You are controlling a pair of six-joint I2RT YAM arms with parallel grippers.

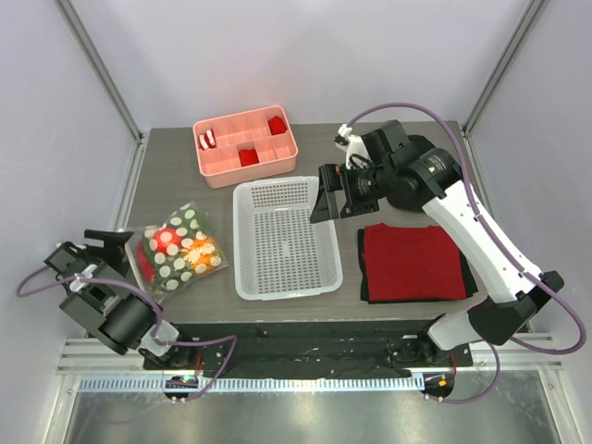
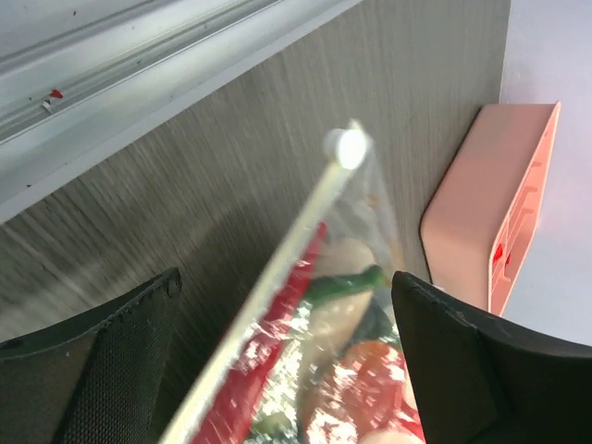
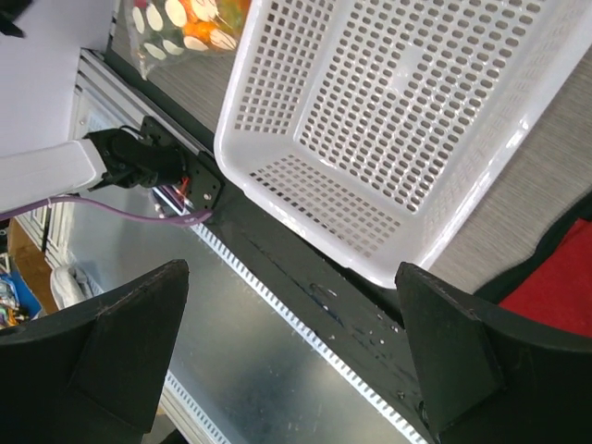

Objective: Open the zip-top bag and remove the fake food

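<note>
The zip-top bag (image 1: 180, 248), clear with white polka dots, lies at the table's near left. Inside it the fake food (image 1: 169, 240) shows as red, orange and green pieces. My left gripper (image 1: 118, 250) is low at the bag's left end and open. In the left wrist view the bag's zip strip (image 2: 296, 236) runs slanted between the two fingers of the left gripper (image 2: 285, 277), with its white end (image 2: 347, 148) raised. A red tomato (image 2: 370, 370) and a green piece (image 2: 347, 282) show through the plastic. My right gripper (image 1: 338, 199) hangs open above the basket's far right corner, holding nothing.
A white perforated basket (image 1: 285, 239) stands mid-table, also seen from the right wrist (image 3: 370, 139). A pink compartment tray (image 1: 245, 143) with red pieces stands at the back. A red cloth (image 1: 412, 262) lies on a black mat at the right. The table's metal rail (image 2: 139, 74) runs nearby.
</note>
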